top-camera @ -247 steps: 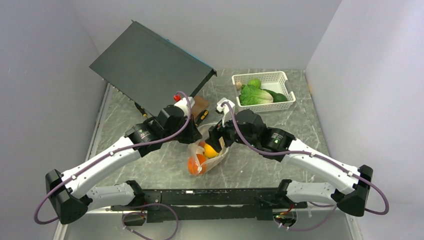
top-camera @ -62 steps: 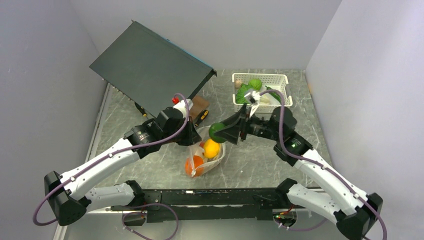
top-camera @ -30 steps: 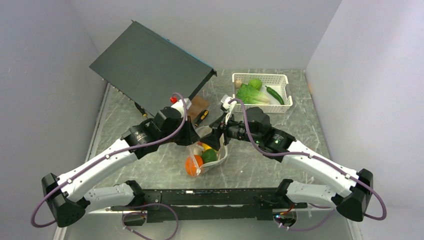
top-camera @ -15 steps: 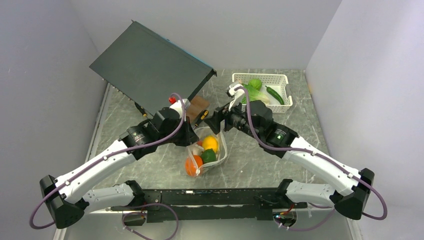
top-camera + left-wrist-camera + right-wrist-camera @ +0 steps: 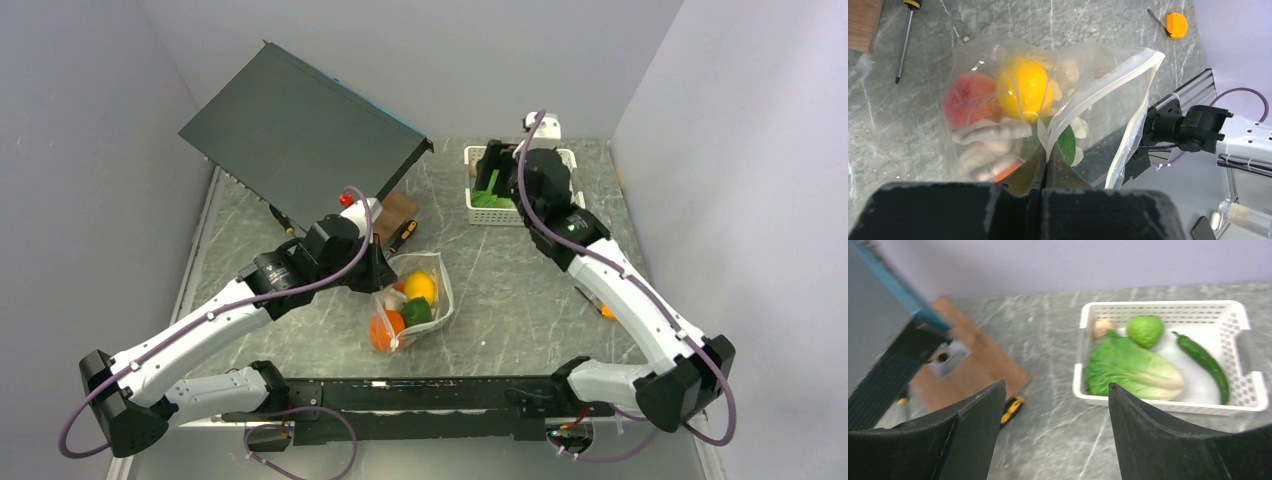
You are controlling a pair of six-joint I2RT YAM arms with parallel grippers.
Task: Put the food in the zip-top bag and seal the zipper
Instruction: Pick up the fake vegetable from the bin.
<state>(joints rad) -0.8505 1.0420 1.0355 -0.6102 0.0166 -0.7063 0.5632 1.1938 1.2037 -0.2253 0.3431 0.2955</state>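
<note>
Two arms, two postures: your left gripper (image 5: 1045, 154) is clenched on the rim of the zip-top bag (image 5: 446, 300), which sits on the grey marbled table (image 5: 520, 290) between the arms. The bag's mouth gapes, and the two sides of the zipper (image 5: 1134, 120) are parted and unsealed. Inside the bag you can see a yellow fruit (image 5: 1023, 87), a peach (image 5: 968, 97), a green piece (image 5: 1066, 144) and a round orange (image 5: 385, 328). Your right gripper (image 5: 1055, 390) hangs with its jaws spread wide and nothing between them, near the white basket (image 5: 1243, 315) at the far side of the table. The basket holds a leafy green (image 5: 1133, 367), a round green fruit (image 5: 1144, 330), a long green pepper (image 5: 1203, 360) and a pale beige piece (image 5: 1102, 326).
</note>
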